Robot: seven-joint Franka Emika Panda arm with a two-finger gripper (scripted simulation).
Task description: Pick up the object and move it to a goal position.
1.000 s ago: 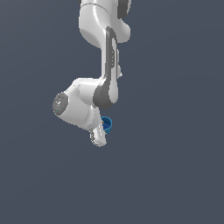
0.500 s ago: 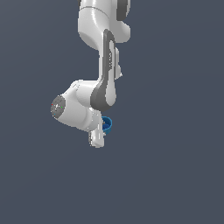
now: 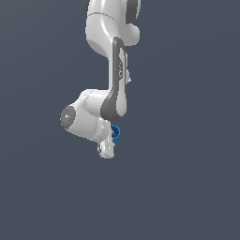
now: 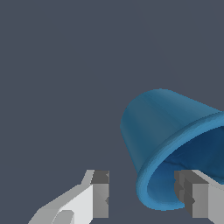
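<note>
The object [image 4: 162, 127] is a bright blue cup lying tipped on its side, its hollow mouth turned toward the wrist camera. My gripper [image 4: 142, 194] is open and straddles the cup's rim. One fingertip [image 4: 189, 197] sits inside the mouth and the other fingertip [image 4: 100, 197] stands outside the wall, with a gap between it and the cup. In the exterior view only a sliver of the object [image 3: 116, 133] shows behind the hand, just to the right of the gripper [image 3: 107, 151].
The white arm [image 3: 115, 89] comes down from the top of the exterior view, with its grey-capped wrist joint [image 3: 70, 116] to the exterior view's left. All around is a plain dark grey background.
The hand has sunk slightly lower in the exterior view over the last second. The blue cup stays in about the same place behind it.
</note>
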